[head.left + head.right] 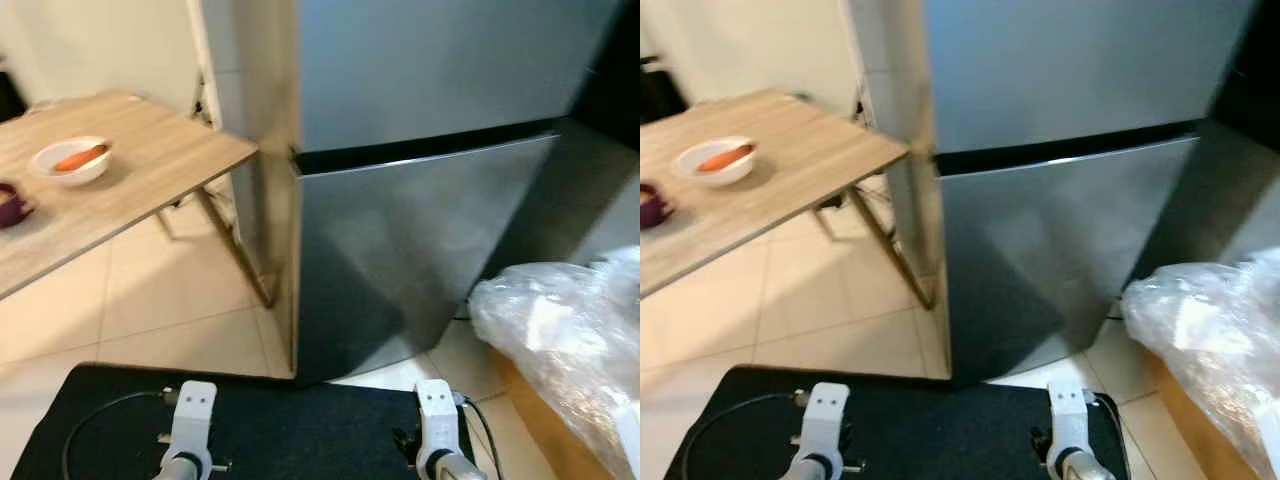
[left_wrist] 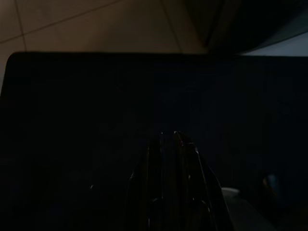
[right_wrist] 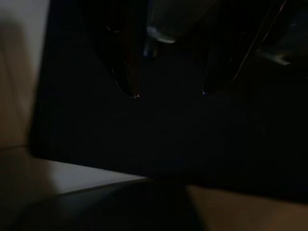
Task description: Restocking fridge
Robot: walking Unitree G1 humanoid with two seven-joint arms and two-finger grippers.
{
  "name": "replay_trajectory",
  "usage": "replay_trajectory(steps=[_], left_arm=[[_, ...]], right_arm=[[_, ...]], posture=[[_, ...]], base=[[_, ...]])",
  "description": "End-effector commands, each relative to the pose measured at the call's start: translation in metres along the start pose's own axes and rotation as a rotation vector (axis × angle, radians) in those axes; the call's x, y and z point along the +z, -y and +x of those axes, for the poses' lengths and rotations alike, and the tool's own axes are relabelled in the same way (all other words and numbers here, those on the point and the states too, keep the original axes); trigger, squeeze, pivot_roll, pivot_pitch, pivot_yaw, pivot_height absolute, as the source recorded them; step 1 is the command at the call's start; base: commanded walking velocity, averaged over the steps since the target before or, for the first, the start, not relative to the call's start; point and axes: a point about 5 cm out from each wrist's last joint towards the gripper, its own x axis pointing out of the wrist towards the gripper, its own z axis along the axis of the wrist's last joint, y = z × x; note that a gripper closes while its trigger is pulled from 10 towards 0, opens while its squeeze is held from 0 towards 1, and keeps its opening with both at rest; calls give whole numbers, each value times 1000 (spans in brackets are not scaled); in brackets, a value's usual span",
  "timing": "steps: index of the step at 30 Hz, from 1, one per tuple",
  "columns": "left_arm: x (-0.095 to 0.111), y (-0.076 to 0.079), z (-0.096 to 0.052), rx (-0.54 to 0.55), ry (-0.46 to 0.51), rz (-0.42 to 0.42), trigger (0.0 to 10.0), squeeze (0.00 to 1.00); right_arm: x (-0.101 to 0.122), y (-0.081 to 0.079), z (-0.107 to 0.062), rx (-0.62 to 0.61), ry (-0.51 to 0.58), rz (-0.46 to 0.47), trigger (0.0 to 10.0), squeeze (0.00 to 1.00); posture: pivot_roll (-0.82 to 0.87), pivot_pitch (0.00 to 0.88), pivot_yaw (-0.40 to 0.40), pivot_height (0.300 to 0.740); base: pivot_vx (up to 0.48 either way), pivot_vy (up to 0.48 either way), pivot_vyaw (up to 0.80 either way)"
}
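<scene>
Steel-grey and tall, the two-door fridge (image 1: 420,180) is standing straight ahead of me, both doors shut, the dark seam between them running across at mid-height. Off to the left, a light wooden table (image 1: 150,165) is carrying a white bowl with a carrot (image 1: 72,160) and a small purple cup (image 1: 12,205) at the picture's left edge. A crinkled clear plastic bag (image 1: 570,330) is sitting on the near right, just beside the fridge's lower corner.

I am keeping both arms low over the black base. The left gripper (image 2: 168,144) is showing its fingers pressed narrow together; the right gripper (image 3: 168,91) is showing its tips spread apart, empty.

My worry: I am seeing no handle on the doors, so a pull at the wrong edge could slip. Walking in, I could also be clipping the table corner or treading on the bag.
</scene>
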Motion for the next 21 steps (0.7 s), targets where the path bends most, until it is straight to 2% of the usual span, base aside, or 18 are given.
replay_trajectory(steps=[1,9,21], left_arm=[[-3,-1,-1,-2,-18,12,10000,0],[-4,-3,-1,-12,-22,32,10000,0],[-12,-6,-5,4,-40,3,10000,0]], right_arm=[[-7,2,-2,-5,-30,-1,10000,0],[-7,1,-2,-4,-32,-3,10000,0],[-7,4,-2,-11,-52,-12,10000,0]], posture=[[-63,62,-16,716],[-64,61,-15,716],[-66,55,-19,716]], base=[[0,0,800],[0,0,800],[0,0,800]])
